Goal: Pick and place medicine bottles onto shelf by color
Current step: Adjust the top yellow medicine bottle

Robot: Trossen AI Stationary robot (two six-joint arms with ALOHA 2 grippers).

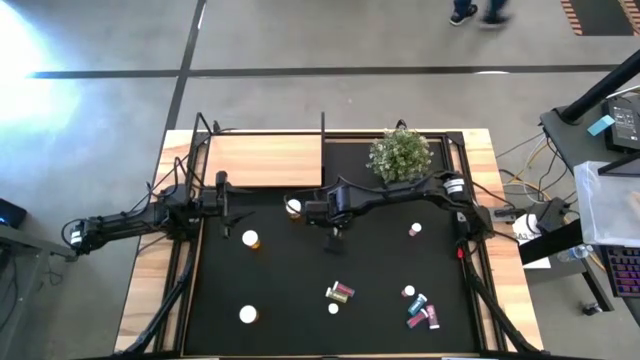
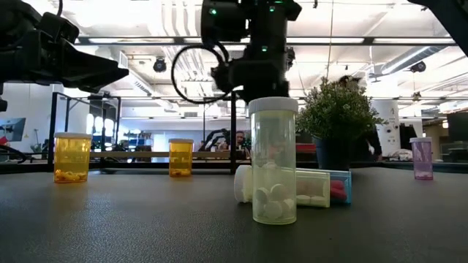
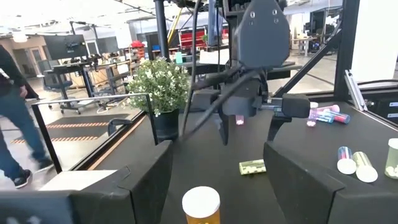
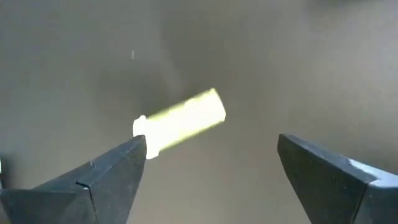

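Nearest the low camera, a pale upright bottle (image 2: 273, 161) with white pills is seen on the black mat (image 1: 380, 330), with a bottle lying on its side (image 2: 307, 187) just behind it. Farther back, two orange bottles (image 2: 72, 156) stand upright, and a purple bottle (image 2: 422, 158) stands off to the side.

At mid-table the right gripper (image 1: 334, 240) is held above the mat with its jaws spread wide and nothing between them; a yellowish bottle (image 4: 180, 121) (blurred) lies below it. The left gripper (image 1: 228, 208) is seen near the mat's left side, jaws open and empty, an orange white-capped bottle (image 3: 201, 206) just ahead of it.

Beyond lie the wooden shelf (image 1: 263, 160) and the green plant (image 1: 400, 155).
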